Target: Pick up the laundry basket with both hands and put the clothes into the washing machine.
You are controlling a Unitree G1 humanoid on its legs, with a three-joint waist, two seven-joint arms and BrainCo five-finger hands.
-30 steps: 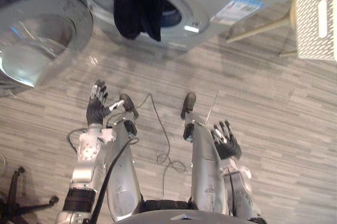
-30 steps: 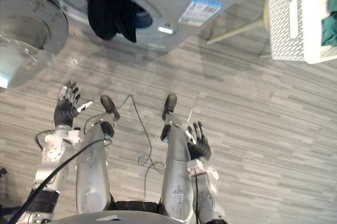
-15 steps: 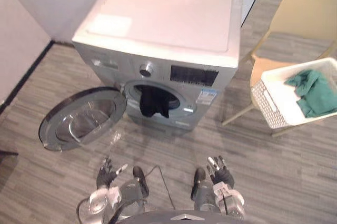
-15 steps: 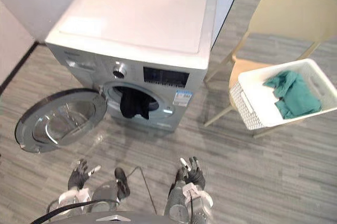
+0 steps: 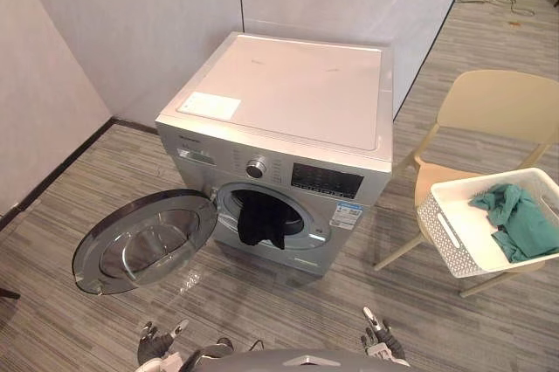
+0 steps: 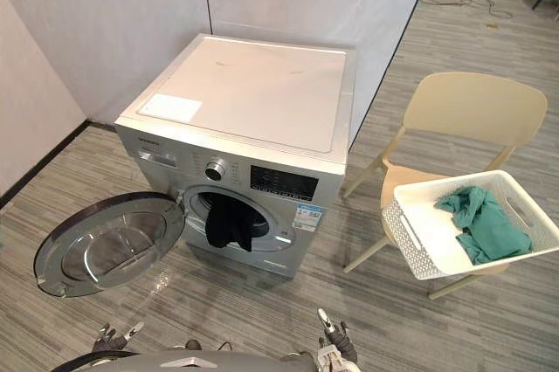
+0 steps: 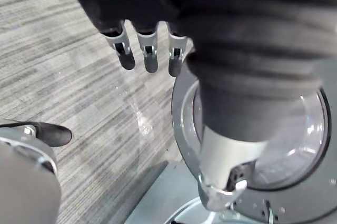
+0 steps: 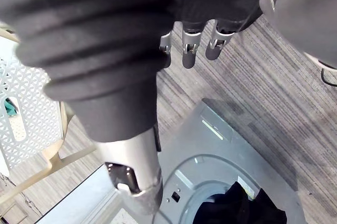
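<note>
Well off to the right of the washing machine (image 5: 297,110), a white laundry basket (image 5: 441,237) sits on the seat of a cream chair (image 5: 500,108), its latticed end jutting out past the seat's front edge. Green clothes (image 5: 517,222) lie bunched inside it, toward the end nearer the chair's back. The machine stands against pale wall panels, and its round door (image 5: 144,243) is swung wide open to the left, the glass bowl facing up. A dark garment (image 5: 260,219) hangs out of the drum opening, draped over the lower rim. Both robot hands are low in the eye views, above the grey plank floor (image 5: 288,298) and well apart from the basket and the chair. The left hand (image 5: 155,343) is in front of the open door, and its wrist view shows the fingers (image 7: 150,58) straight and spread with nothing in them. The right hand (image 5: 381,342) is in front of the machine's right side, its fingers (image 8: 189,50) likewise extended and empty
</note>
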